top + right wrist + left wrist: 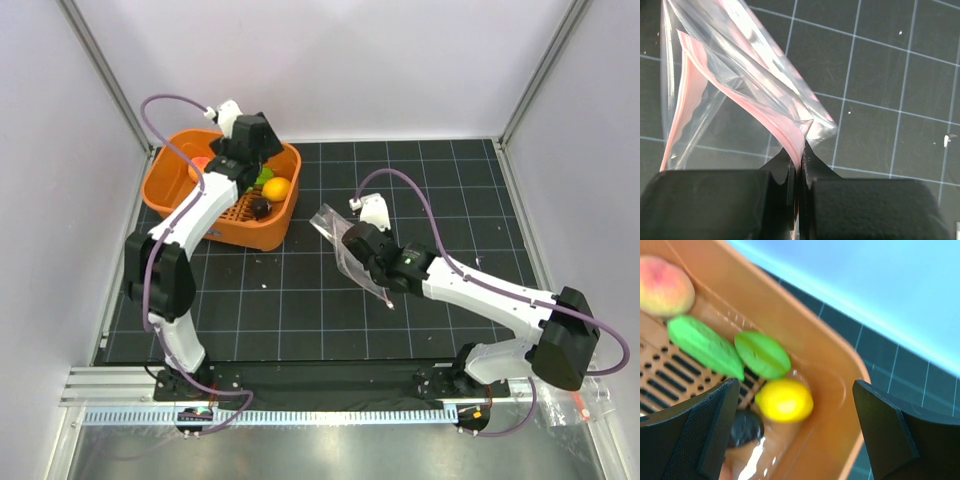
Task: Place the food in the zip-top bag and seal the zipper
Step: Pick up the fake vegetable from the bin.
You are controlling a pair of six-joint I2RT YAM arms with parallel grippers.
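Note:
The food lies in an orange basket (170,195). In the left wrist view I see a peach ball (662,286), two green pieces (702,346) (762,354), a yellow fruit (785,400) and a dark purple piece (745,427). My left gripper (795,440) hangs open above the basket's corner, the yellow fruit just ahead between the fingers. My right gripper (801,162) is shut on the pink zipper strip (775,117) of the clear zip-top bag (345,240), holding it over the mat with its mouth gaping.
A black grid mat (300,300) covers the table. White walls with metal posts enclose the back and sides. The basket stands at the back left corner.

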